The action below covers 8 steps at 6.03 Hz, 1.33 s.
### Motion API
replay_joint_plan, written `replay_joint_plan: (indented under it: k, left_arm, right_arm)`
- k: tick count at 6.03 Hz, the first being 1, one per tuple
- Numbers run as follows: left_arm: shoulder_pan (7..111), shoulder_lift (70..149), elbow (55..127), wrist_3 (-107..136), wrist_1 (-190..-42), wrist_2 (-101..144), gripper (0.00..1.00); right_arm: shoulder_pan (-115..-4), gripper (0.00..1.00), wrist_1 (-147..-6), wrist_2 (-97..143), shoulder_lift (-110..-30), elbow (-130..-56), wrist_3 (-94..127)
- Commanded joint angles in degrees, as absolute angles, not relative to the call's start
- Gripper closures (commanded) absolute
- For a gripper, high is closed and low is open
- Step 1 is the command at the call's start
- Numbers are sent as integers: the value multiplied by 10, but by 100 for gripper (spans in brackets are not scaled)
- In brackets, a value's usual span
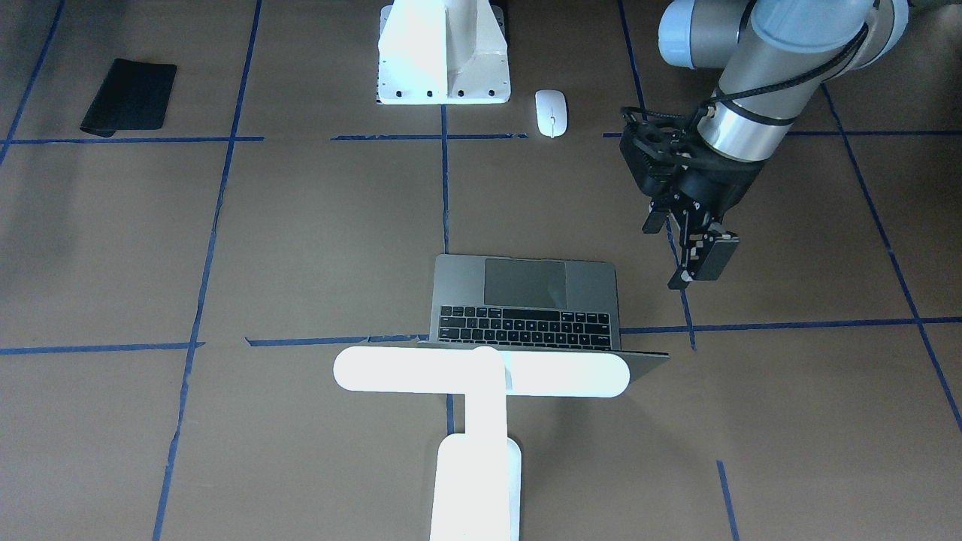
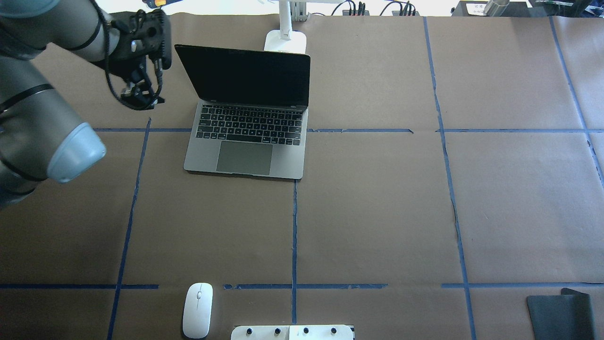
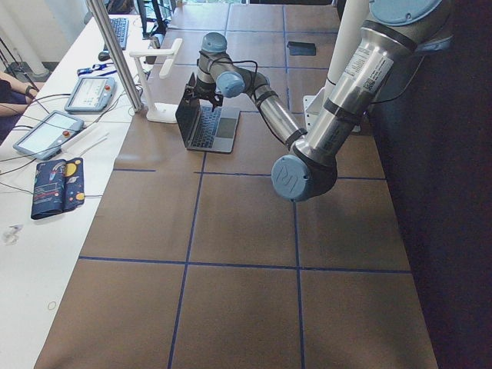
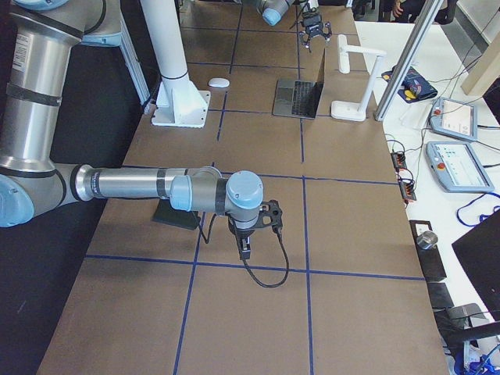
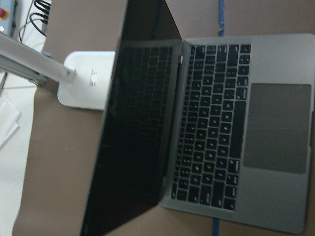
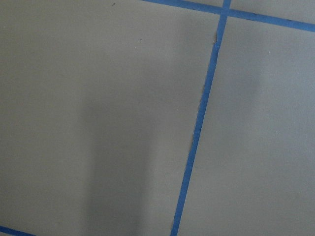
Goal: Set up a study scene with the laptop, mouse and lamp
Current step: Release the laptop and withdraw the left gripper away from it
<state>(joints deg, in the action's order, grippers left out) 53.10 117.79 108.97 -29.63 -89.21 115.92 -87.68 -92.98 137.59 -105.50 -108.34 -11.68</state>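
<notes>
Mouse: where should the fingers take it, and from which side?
Grip the mouse across its narrow middle, on the two long sides, coming straight down from above. It lies flat and low, with both sides free; the pedestal stands apart.

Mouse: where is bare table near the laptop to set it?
Wide bare paper right of the laptop, and between its trackpad edge and the mouse. Crowded: left gripper beside its left edge, lamp behind the screen.

brown paper-covered table point(image 2: 377, 212) | slim grey metal laptop point(image 2: 245, 141) open, far half, left of centre | white T-shaped desk lamp point(image 1: 481, 372) just behind its screen | flat white oval mouse point(image 2: 197, 309) near edge, left of white bolted pedestal point(image 1: 443, 60) | black rectangular mat point(image 2: 559, 314) near-right corner
</notes>
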Motion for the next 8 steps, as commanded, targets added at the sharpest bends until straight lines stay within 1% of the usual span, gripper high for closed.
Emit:
replay_joint_plan:
  k: [1, 3, 4, 5, 6, 8]
  left_arm:
    - [546, 1112, 1162, -275, -793, 1162, 1]
    - [557, 1015, 1200, -247, -794, 1157, 1]
    - [596, 999, 1200, -230, -792, 1160, 1]
    - [632, 950, 1195, -186, -793, 1171, 0]
    - [640, 899, 1197, -65, -793, 1201, 0]
    - [642, 861, 1201, 172, -801, 1252, 0]
  right_arm:
    - [-873, 0, -878, 1379, -1059, -1083, -109]
    - [-843, 0, -874, 1379, -1055, -1094, -91]
    - [-809, 0, -845, 1376, -1051, -1099, -78]
    - [-788, 0, -801, 1377, -1052, -1099, 18]
    - [-756, 0, -736, 1377, -1058, -1099, 139]
    - [-682, 0, -595, 1373, -1098, -1099, 328]
